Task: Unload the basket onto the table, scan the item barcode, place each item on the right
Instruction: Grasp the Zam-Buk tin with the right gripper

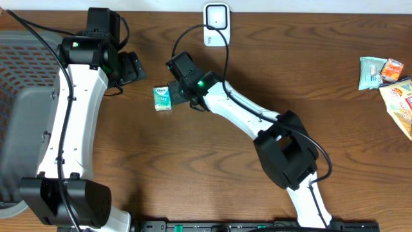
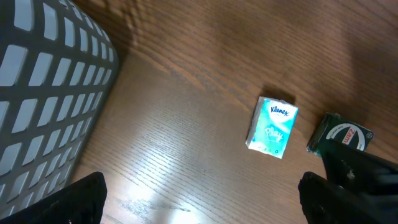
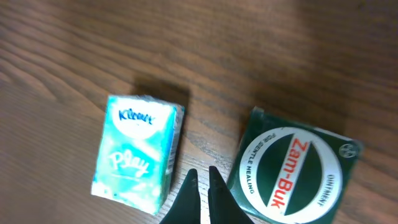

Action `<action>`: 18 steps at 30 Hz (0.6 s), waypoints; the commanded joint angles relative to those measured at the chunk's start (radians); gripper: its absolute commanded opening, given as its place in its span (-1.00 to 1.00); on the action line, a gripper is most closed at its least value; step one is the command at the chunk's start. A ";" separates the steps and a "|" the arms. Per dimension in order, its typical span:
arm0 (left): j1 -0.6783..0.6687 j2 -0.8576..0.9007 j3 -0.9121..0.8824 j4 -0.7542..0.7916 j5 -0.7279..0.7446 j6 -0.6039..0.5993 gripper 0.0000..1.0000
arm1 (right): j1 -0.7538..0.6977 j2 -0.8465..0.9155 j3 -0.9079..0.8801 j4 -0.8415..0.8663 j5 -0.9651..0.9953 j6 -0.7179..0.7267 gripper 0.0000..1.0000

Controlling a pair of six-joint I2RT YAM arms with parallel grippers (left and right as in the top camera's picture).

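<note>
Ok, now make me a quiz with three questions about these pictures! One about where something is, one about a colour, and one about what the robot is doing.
1. Where is the Kleenex pack?
A) On top of the Zam-Buk box
B) Flat on the table, beside the Zam-Buk box
C) Held up in the air

2. What colours is the Zam-Buk box's label?
A) Red and white
B) Red and yellow
C) Pink and black

3. How is the right end effector?
A) Wide open
B) Shut, with nothing between its fingers
C) Shut on the Kleenex pack

Answers:
1 B, because bare wood shows between the pack and the box.
2 A, because the round label is white with big red letters.
3 B, because its two dark fingers meet over the gap between the two items.
</note>
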State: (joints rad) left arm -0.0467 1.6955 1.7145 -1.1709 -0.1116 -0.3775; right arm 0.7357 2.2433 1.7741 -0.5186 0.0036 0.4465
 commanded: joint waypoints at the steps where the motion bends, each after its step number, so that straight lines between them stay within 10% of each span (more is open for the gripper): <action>1: 0.003 0.005 0.002 -0.003 -0.016 0.002 0.96 | -0.003 0.043 -0.002 -0.010 0.077 -0.006 -0.97; 18: 0.003 0.005 0.002 -0.003 -0.016 0.002 0.96 | -0.038 -0.017 0.000 -0.158 0.205 0.043 -0.98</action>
State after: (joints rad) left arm -0.0467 1.6955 1.7145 -1.1709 -0.1116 -0.3775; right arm 0.7242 2.2765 1.7763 -0.6624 0.1928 0.4679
